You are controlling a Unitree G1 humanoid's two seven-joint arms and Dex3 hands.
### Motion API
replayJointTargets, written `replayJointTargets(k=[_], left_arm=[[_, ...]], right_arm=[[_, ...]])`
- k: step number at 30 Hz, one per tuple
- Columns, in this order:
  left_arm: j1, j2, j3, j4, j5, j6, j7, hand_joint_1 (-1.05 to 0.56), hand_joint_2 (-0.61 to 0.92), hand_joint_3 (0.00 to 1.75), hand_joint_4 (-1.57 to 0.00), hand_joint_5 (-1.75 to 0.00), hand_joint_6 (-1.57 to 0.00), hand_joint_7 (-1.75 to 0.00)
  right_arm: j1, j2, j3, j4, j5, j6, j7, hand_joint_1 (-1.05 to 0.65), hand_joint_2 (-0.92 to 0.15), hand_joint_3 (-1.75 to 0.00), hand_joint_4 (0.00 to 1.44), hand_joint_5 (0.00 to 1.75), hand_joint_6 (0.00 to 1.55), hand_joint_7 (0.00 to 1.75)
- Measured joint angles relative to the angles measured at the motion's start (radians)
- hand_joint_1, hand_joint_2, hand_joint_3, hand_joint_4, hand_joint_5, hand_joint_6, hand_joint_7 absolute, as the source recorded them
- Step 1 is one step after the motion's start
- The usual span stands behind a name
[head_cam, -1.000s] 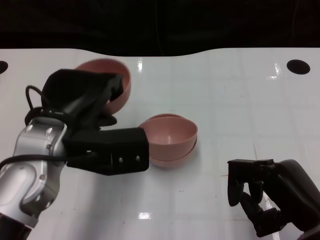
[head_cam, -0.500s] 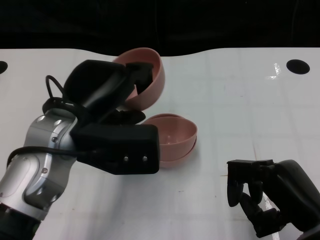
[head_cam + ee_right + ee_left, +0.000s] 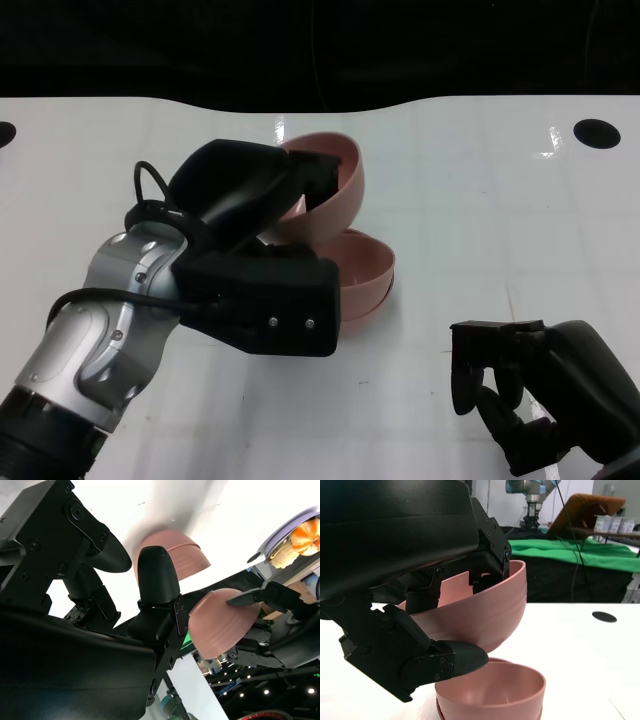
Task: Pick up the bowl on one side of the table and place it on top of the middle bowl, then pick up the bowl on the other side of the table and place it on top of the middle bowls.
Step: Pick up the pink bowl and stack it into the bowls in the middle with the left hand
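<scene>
My left hand [image 3: 250,215] grips a pink bowl [image 3: 335,195] by its rim and holds it tilted in the air, just above and slightly left of the middle stack. That stack is two pink bowls [image 3: 365,275] nested on the white table. In the left wrist view the held bowl [image 3: 490,610] hangs a little above the stacked bowls [image 3: 495,690], with fingers [image 3: 487,555] inside its rim and a thumb under it. My right hand [image 3: 530,385] rests low at the front right, empty, fingers curled downward. The right wrist view shows the held bowl [image 3: 222,622] and the stack [image 3: 172,555] apart.
The white table [image 3: 500,200] ends at a dark edge at the back. A black hole [image 3: 597,133] sits at the back right and another at the far left edge [image 3: 5,132]. A green-draped table [image 3: 580,555] stands beyond.
My left hand has carried the pink bowl rightward and forward, from the back left of the table to just over the middle stack. The right hand has stayed still.
</scene>
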Motion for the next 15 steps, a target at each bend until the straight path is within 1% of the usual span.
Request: replayJointTargets(k=[5,9,11,12,15], left_arm=[[-0.013,-0.015,-0.009,0.044,-0.020,-0.016,0.000,-0.25,0.46,1.17,-0.90,-1.75,-0.72,-1.75],[-0.026,-0.032,-0.022,0.073,-0.026,-0.018,-0.002,-0.26,0.50,1.09,-0.91,-1.75,-0.69,-1.75],[-0.038,-0.035,-0.032,0.090,-0.027,-0.021,-0.007,-0.27,0.57,0.98,-0.90,-1.75,-0.69,-1.75],[-0.042,-0.036,-0.036,0.100,-0.027,-0.025,-0.007,-0.27,0.60,0.97,-0.91,-1.75,-0.69,-1.75],[-0.044,-0.039,-0.046,0.128,-0.027,-0.033,-0.007,-0.27,0.61,0.95,-0.91,-1.75,-0.69,-1.75]], right_arm=[[0.000,0.000,0.003,-0.001,-0.003,0.000,0.000,-0.05,-0.12,-1.64,1.00,1.75,0.84,1.61],[0.000,0.000,0.004,-0.001,-0.004,0.000,0.000,-0.05,-0.12,-1.64,1.00,1.75,0.84,1.60],[0.001,0.000,0.004,-0.001,-0.004,0.000,0.000,-0.05,-0.12,-1.64,0.99,1.75,0.84,1.60],[0.001,0.000,0.005,-0.004,-0.005,0.002,0.000,-0.06,-0.12,-1.64,0.99,1.75,0.84,1.60],[0.003,0.000,0.007,-0.012,-0.008,0.010,0.000,-0.05,-0.12,-1.65,0.99,1.75,0.84,1.60]])
